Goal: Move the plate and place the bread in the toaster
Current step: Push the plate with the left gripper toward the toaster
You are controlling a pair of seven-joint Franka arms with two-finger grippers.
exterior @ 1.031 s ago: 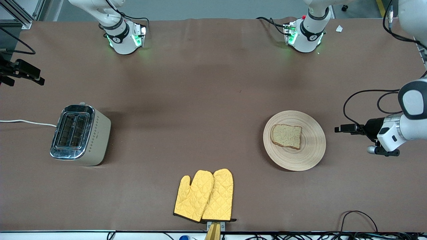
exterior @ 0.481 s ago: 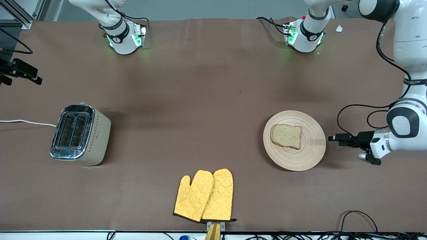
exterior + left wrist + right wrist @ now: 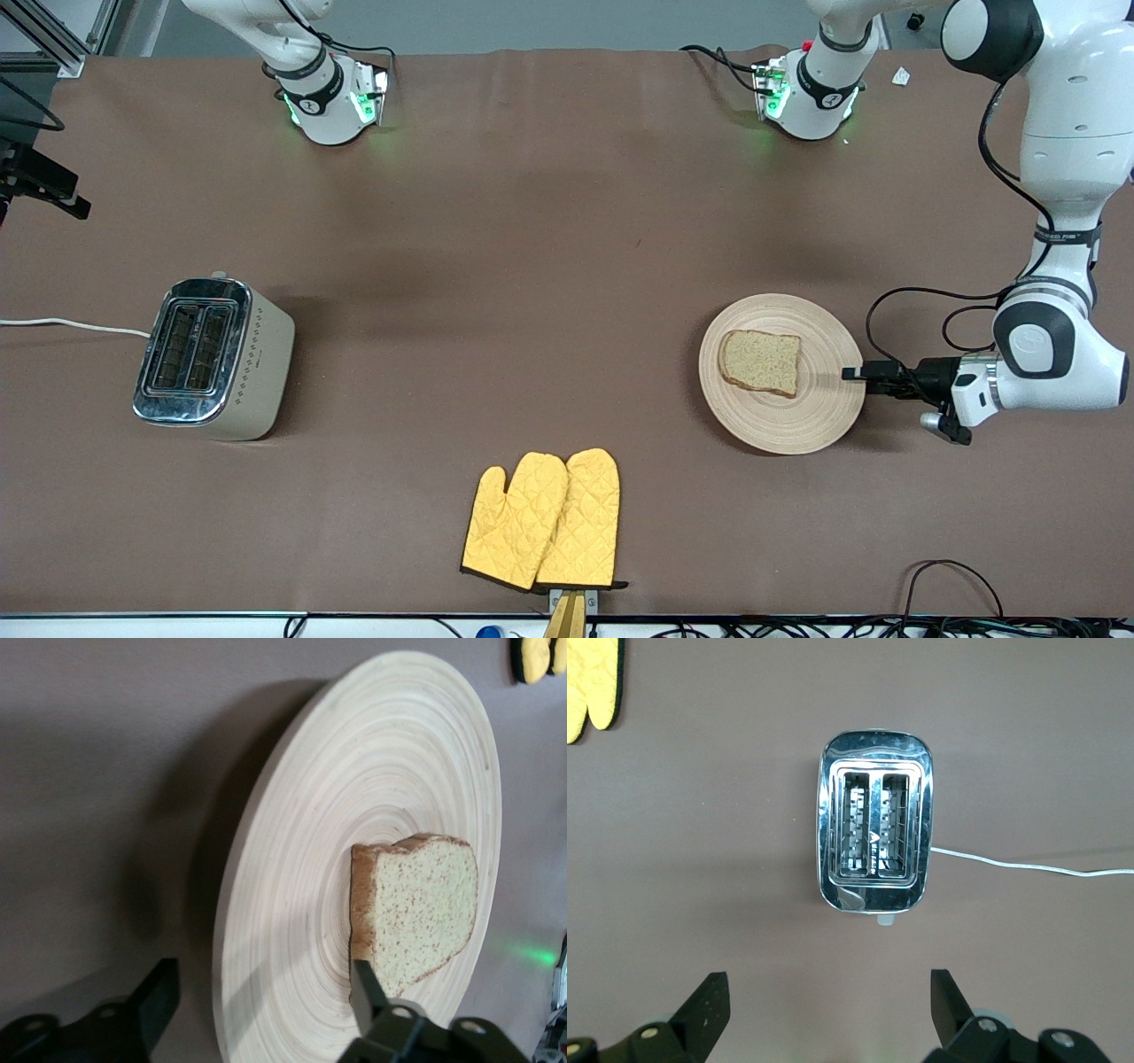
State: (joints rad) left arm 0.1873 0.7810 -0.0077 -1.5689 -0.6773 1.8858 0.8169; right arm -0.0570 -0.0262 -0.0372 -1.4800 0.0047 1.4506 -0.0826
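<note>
At the right edge of the front frame, the left gripper [image 3: 855,374] has slid in from beside the plate [image 3: 824,416] and now straddles its rim. Its fingers [image 3: 365,990] stand apart with one above the wood and one below, starting to narrow but gripping nothing yet, as far as the wrist view lets me judge. The bread [image 3: 760,361] lies on the plate at centre right; the toaster [image 3: 213,357] sits at centre left, slots empty. The right gripper [image 3: 824,1005] waits wide open and empty, high over the toaster. Moving the plate looks about to start.
</note>
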